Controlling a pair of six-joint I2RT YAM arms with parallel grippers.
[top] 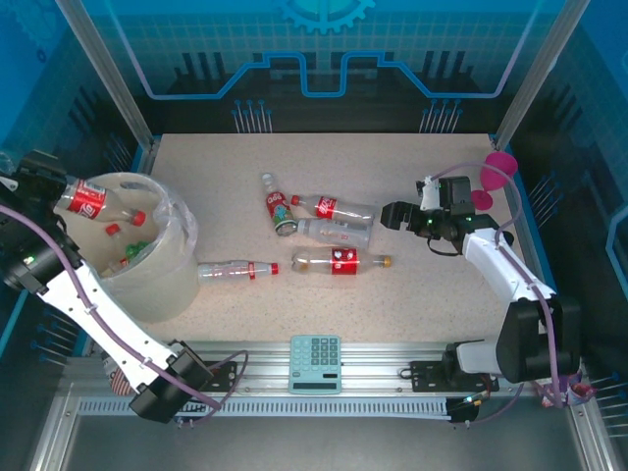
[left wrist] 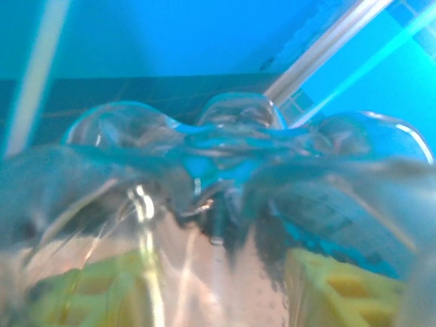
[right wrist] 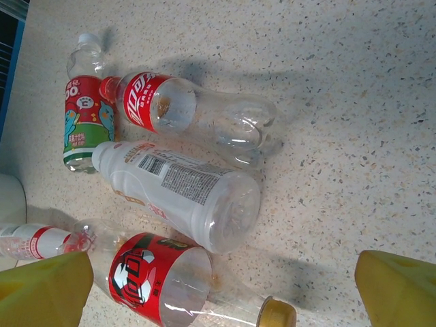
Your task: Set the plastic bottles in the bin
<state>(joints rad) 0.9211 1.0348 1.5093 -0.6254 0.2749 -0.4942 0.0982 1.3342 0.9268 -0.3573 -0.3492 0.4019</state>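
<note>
Bin point(top: 162, 285) stands at the left of the table point(top: 422, 167), with several bottles point(top: 123, 231) already inside. Left gripper point(top: 61, 192) is clamped on a red-labelled bottle point(top: 88, 200) poised over the bin's mouth, evidently for release. Right gripper point(top: 394, 216) hangs spread and empty beside five bottles point(top: 339, 262) lying mid-table, seemingly lining up on the white bottle point(right wrist: 177, 191). Its small print is illegible, and the red script on the others is unreadable

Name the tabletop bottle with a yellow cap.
The clear red-labelled plastic bottle just in front of the white-labelled bottle; only its cap is yellow.
</note>
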